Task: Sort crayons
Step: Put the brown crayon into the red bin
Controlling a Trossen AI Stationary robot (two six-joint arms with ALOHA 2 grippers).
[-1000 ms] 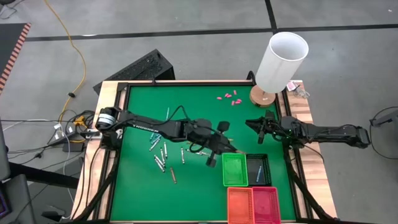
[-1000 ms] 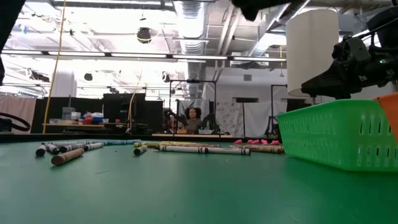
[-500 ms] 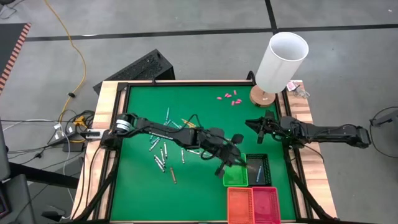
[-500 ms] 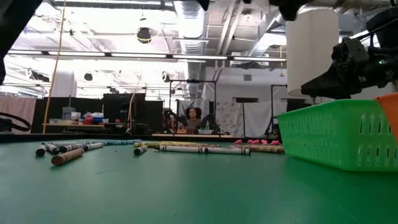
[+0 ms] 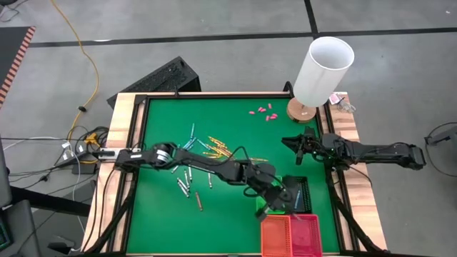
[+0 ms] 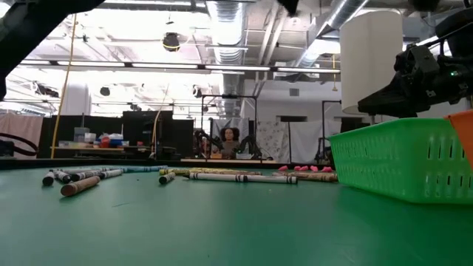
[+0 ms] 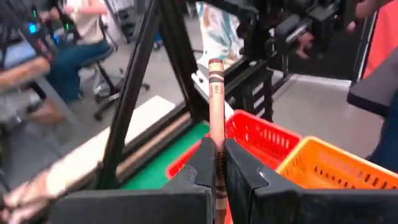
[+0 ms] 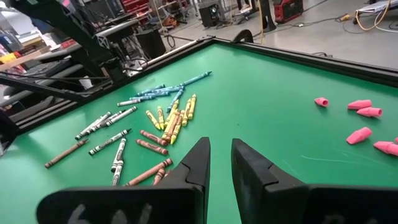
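Over the red basket point(image 7: 264, 134), our left gripper point(image 7: 217, 163) clamps a brownish-red crayon point(image 7: 216, 109); we lower before releasing, probably centred. Right gripper point(image 8: 220, 163) waits, slightly parted.

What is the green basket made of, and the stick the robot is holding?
The green basket looks like hard moulded plastic: its glossy wall has even slots. The brownish crayon in the left end effector is likely wax in a paper wrapper; dark printed bands ring its matte surface near the tip.
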